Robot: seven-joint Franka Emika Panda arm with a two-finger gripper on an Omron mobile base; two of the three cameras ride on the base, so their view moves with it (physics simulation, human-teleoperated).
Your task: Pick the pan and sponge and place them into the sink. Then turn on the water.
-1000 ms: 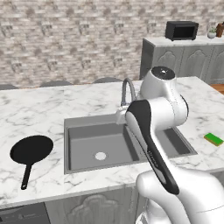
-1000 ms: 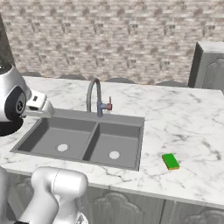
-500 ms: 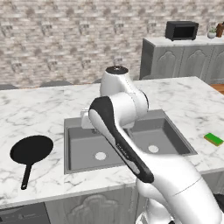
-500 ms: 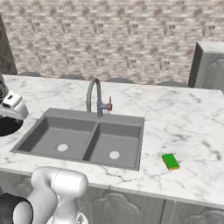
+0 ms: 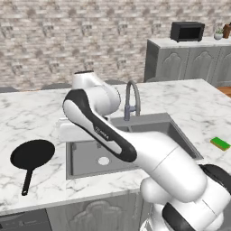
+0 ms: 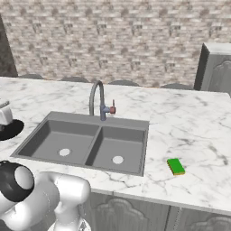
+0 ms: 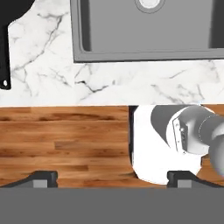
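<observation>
The black pan (image 5: pixel 32 153) lies on the marble left of the sink (image 5: pixel 90 155), its handle toward the counter's front edge. My arm reaches left, with the hand (image 5: pixel 74 131) above the counter's front edge by the left part of the sink. In the hand view my gripper (image 7: pixel 111 179) is open with nothing between its tips. It looks down past the counter's front edge, with the pan (image 7: pixel 11 11) in the top left corner and the sink (image 7: pixel 144 37) at the top. The green sponge (image 5: pixel 221 143) (image 6: pixel 175 166) rests right of the sink (image 6: pixel 81 149). No water shows at the faucet (image 6: pixel 97 97).
The arched faucet (image 5: pixel 132 97) stands behind the sink's middle. A grey cabinet with a black microwave (image 5: pixel 187 30) is at the back right. Wooden floor (image 7: pixel 65 140) lies below the counter's front edge. A brick wall closes the back.
The arm has swung left from beside the faucet, across the sink, toward the pan. The gripper has stayed open. Pan and sponge have not moved.
</observation>
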